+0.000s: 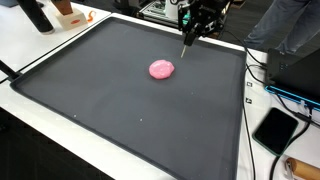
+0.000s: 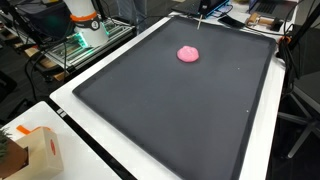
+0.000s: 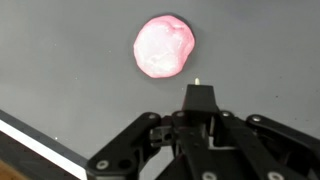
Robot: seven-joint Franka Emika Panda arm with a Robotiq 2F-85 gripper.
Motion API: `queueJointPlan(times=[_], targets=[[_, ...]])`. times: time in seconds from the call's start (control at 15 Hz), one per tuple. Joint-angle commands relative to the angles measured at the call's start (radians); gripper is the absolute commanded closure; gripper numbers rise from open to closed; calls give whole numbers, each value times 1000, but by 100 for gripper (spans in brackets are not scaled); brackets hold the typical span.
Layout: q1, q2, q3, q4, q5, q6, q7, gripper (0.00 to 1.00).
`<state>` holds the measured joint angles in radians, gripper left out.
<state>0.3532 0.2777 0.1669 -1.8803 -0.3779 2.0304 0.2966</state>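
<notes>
A flattened pink lump of putty (image 1: 161, 69) (image 2: 188, 54) lies on a large dark mat (image 1: 110, 100) (image 2: 180, 120), towards its far side. My gripper (image 1: 190, 32) (image 2: 201, 8) hangs above the mat, just beyond the lump and clear of it. Its jaws are closed on a thin pale stick (image 1: 185, 45) that points down at the mat. In the wrist view the pink lump (image 3: 165, 47) sits just ahead of the closed black fingertips (image 3: 197, 98), and only the small white tip of the stick (image 3: 197, 82) pokes out.
The mat has a raised rim on a white table (image 1: 40, 50). A black phone (image 1: 277, 128) and cables lie beside the mat. A cardboard box (image 2: 30, 150) stands at one corner, and an orange and white device (image 2: 80, 12) at another. A person (image 1: 290, 25) stands behind.
</notes>
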Motion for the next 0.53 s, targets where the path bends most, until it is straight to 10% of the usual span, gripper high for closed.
queueJointPlan(times=[0.0, 0.47], targets=[[73, 92, 6, 100, -118, -133, 101, 96], [198, 241, -6, 213, -308, -277, 254, 96]])
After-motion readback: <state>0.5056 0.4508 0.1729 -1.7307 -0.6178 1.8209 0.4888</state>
